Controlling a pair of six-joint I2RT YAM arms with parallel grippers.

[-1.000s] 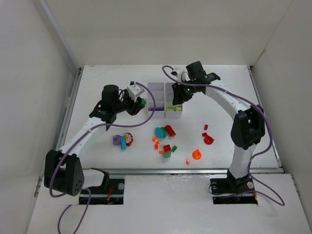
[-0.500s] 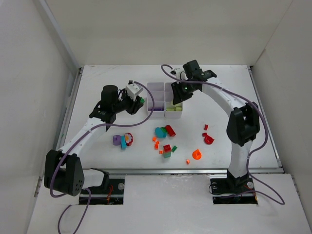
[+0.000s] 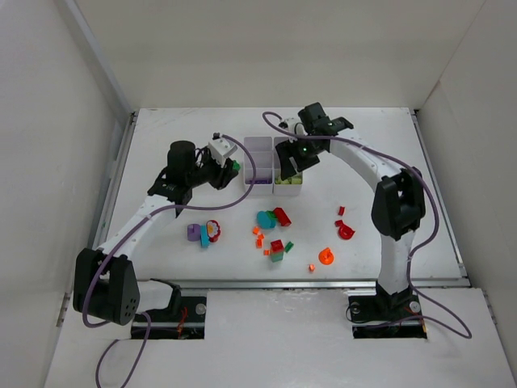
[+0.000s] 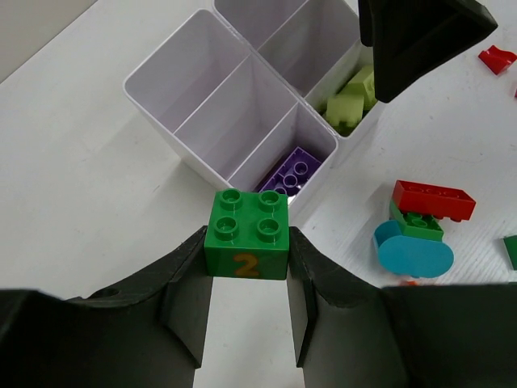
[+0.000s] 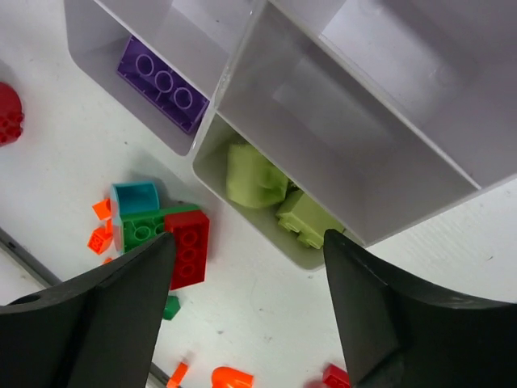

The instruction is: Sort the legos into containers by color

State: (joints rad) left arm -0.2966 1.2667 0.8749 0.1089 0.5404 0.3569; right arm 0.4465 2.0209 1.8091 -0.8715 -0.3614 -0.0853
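Note:
My left gripper [image 4: 247,246] is shut on a dark green brick [image 4: 246,242] marked with an orange 2, just left of the white six-compartment tray [image 4: 174,69]. From above, that gripper [image 3: 230,168] is beside the tray [image 3: 260,192]. My right gripper [image 3: 292,158] hangs open over the tray's right column. Nothing sits between its fingers [image 5: 105,315]. Two lime green pieces [image 5: 254,184] lie in the near right compartment. A purple brick [image 5: 161,85] lies in the near left one.
Loose legos lie on the table in front of the tray: a teal piece [image 3: 265,219], a red brick [image 3: 281,216], a purple piece [image 3: 193,233], small orange bits [image 3: 258,234], an orange piece [image 3: 325,257] and red pieces [image 3: 346,230]. White walls enclose the table.
My right gripper has opened wider over the tray's right column. The left arm and its green brick have not moved.

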